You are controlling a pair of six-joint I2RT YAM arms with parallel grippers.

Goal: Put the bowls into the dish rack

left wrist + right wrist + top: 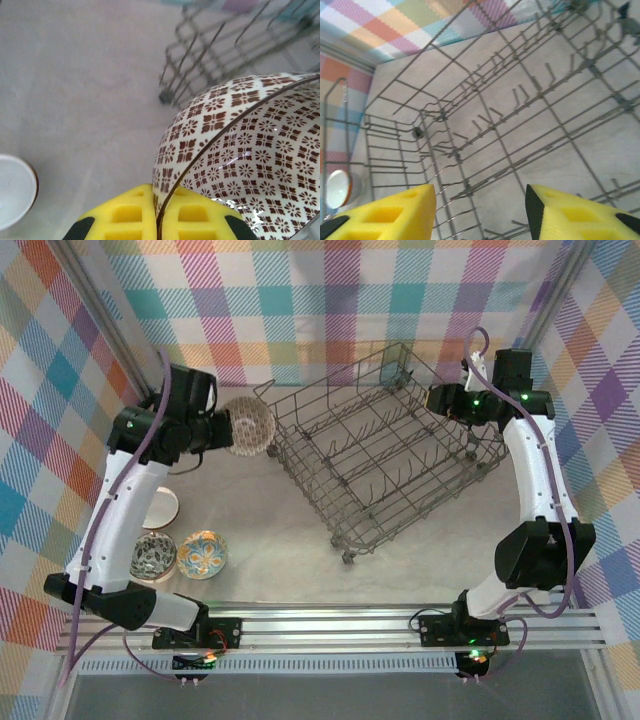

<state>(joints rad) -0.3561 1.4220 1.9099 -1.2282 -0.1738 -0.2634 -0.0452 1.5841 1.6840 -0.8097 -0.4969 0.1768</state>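
My left gripper (159,202) is shut on the rim of a brown-patterned bowl (240,150), its yellow pads on either side of the rim. In the top view that bowl (247,427) hangs tilted above the table, just left of the dish rack (380,455), with the left gripper (222,428) at its left edge. My right gripper (480,205) is open over the rack's wire floor (520,125) with nothing between its fingers; from above it (436,400) sits at the rack's right corner. No bowl is visible inside the rack.
Three more bowls sit at the near left: a white one (163,506) partly under the left arm, a grey-green patterned one (153,553) and a floral one (202,553). The white bowl (337,189) stands beyond the rack wall. Plaid walls enclose the table.
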